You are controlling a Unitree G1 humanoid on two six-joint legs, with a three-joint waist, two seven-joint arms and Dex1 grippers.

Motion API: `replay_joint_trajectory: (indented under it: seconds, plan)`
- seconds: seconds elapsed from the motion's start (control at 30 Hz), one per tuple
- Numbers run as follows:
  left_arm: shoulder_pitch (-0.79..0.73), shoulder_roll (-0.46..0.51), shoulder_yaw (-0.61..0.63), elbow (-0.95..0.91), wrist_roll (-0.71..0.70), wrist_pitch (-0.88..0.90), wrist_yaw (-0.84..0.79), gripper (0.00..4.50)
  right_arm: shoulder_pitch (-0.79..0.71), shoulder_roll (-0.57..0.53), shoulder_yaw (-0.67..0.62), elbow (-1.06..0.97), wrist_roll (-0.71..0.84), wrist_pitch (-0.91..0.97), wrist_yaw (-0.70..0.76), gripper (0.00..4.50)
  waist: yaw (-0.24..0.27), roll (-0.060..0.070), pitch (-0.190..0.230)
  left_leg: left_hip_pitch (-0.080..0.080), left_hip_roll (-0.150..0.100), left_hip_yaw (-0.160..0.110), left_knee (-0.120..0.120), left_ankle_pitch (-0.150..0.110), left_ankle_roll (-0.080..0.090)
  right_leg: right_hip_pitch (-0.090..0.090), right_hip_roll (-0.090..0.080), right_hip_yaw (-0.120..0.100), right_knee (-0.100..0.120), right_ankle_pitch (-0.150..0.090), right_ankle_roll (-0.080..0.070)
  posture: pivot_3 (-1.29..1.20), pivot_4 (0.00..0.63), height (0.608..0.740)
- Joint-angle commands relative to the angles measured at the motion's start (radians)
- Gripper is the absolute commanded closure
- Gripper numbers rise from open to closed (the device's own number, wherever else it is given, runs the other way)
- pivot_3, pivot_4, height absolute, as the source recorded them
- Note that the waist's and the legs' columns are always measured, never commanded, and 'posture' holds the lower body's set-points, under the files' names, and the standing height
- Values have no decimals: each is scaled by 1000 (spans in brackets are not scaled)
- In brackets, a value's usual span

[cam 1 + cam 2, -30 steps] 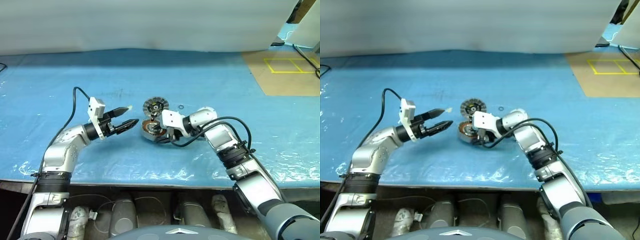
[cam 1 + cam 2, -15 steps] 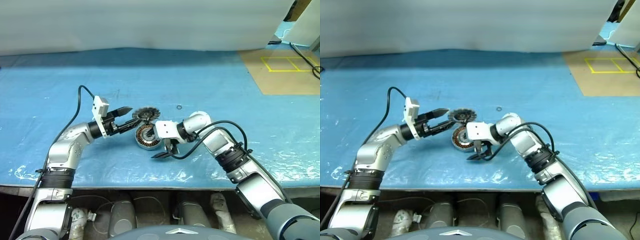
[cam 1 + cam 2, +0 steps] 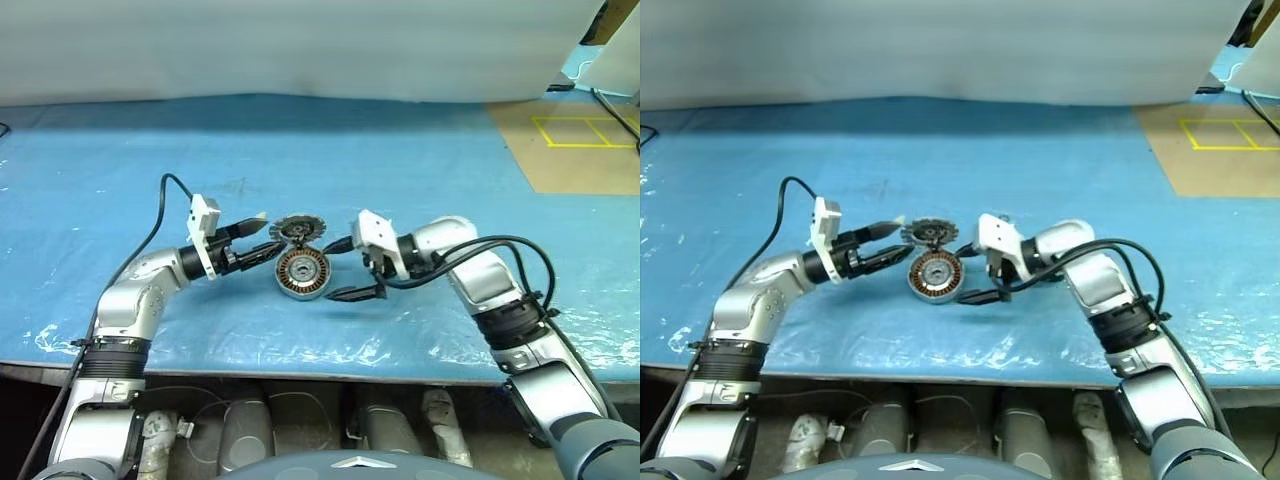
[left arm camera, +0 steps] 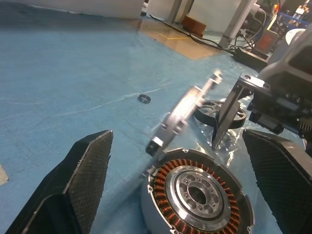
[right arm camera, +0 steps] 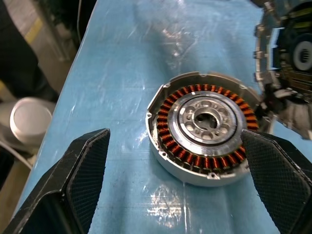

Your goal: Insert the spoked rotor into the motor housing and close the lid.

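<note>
Housing [image 3: 303, 272] lies windings-up on blue table [image 3: 420, 170], between both grippers. Lid [image 3: 298, 230] leans tilted just behind housing, touching its rim. Left gripper [image 3: 262, 242] spread wide, empty, near lid. Right gripper [image 3: 352, 268] released, fingers apart, beside housing. Small ring [image 3: 1001, 215] farther back.

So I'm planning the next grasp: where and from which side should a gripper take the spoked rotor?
Probably by its round rim. The spoked rotor lies flat on the table, to the right of the motor housing and apart from it. Come from the right side with the right gripper, open fingers astride its rim.
</note>
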State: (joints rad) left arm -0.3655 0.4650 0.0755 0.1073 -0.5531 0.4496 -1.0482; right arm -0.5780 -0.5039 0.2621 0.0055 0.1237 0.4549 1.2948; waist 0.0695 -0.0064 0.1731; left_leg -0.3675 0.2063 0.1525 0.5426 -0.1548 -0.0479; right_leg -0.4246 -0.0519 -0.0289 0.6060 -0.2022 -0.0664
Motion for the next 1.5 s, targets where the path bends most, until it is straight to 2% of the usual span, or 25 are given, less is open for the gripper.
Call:
replay_joint_trajectory:
  seconds: [0.03,0.1,0.23,0.37,0.53,0.7,0.93,1.47,1.5]
  plan:
    - [28,39,10,-38,0,-2,-21,0,-7,-30,-129,34,43,34,-103,23,0,0,0,0,0,0,0,0,0,0,0,0,0,0,0,0,150,740]
    - [38,51,10,-45,-5,9,-24,0,-32,-35,-165,116,25,2,-175,23,1,0,0,0,0,0,0,0,0,0,0,0,0,-2,4,0,150,740]
    - [56,63,-12,-58,5,14,-32,0,-107,-18,-160,295,-37,-130,-283,23,-1,0,0,0,-1,1,1,0,0,0,0,0,0,-1,1,0,150,740]
    - [50,49,-30,-65,2,23,-29,0,-250,39,-132,565,-97,-240,-376,23,-5,0,0,-1,-1,1,0,0,0,-2,0,0,1,0,0,0,150,740]
    - [32,48,-36,-57,1,23,-29,0,-415,91,-117,937,-158,-363,-418,23,-1,1,0,-2,0,1,0,0,0,-2,0,0,0,0,-1,0,150,740]
    - [38,52,-37,-60,4,18,-30,0,-491,105,-119,1136,-195,-438,-441,23,1,3,2,-5,0,1,1,0,0,-3,0,-1,0,0,-1,0,150,740]
    - [42,45,-40,-67,3,18,-24,0,-495,123,-107,1233,-250,-488,-455,23,-3,3,2,-8,0,1,3,0,0,-7,0,-1,2,1,-2,0,150,740]
    - [42,52,-43,-68,11,17,-29,0,-484,146,-119,1267,-274,-494,-491,23,-3,3,2,-7,0,1,3,0,0,-6,0,-1,4,1,-2,0,150,740]
    - [40,51,-42,-68,10,17,-28,0,-483,146,-119,1268,-275,-495,-492,198,-3,3,2,-7,0,1,4,0,0,-6,0,-1,4,1,-2,0,150,740]
